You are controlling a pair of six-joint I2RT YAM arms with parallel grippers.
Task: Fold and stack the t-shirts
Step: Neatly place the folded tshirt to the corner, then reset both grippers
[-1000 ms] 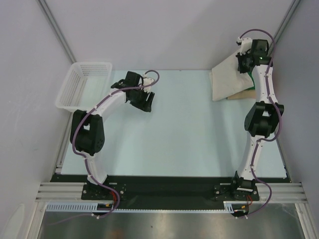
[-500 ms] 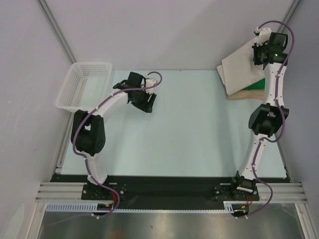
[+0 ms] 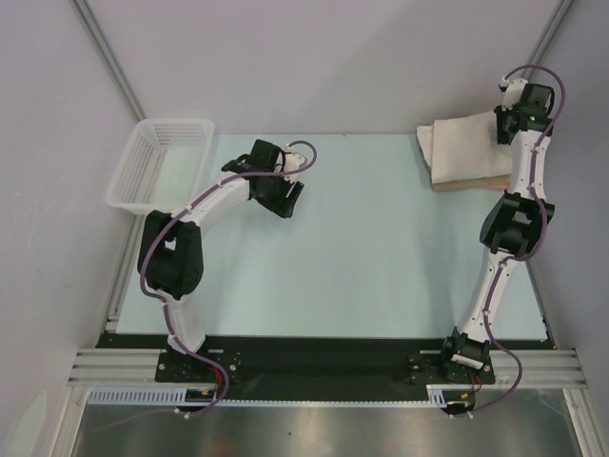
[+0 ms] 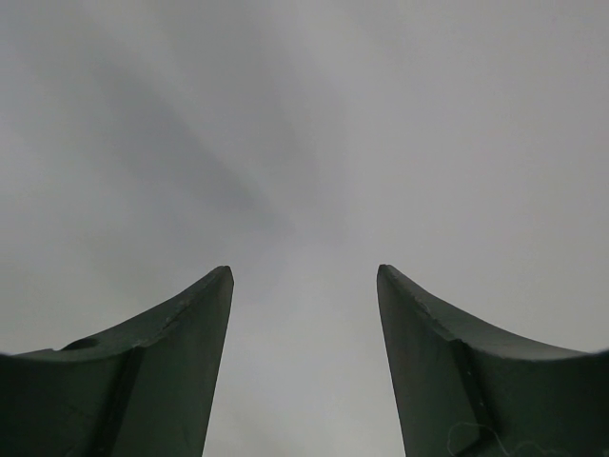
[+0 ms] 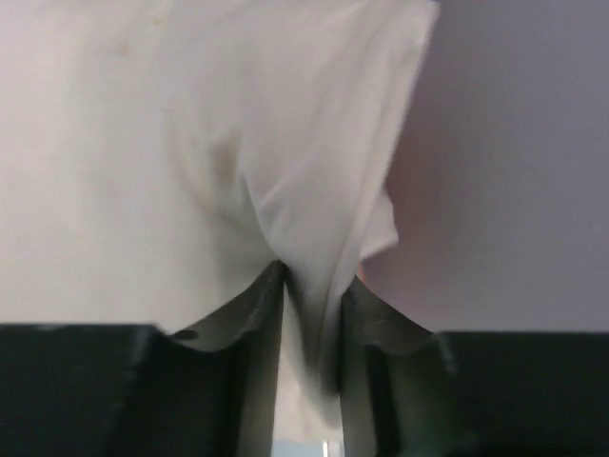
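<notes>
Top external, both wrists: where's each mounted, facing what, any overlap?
Top external: above and behind the bases, looking down on the table; left arm and right arm show.
Left wrist: on the left arm, facing plain grey past its open left claw.
Right wrist: on the right arm, facing the cream-white t-shirt pinched in the right claw.
Shared: top external and right wrist both show that t-shirt, at the table's far right.
</notes>
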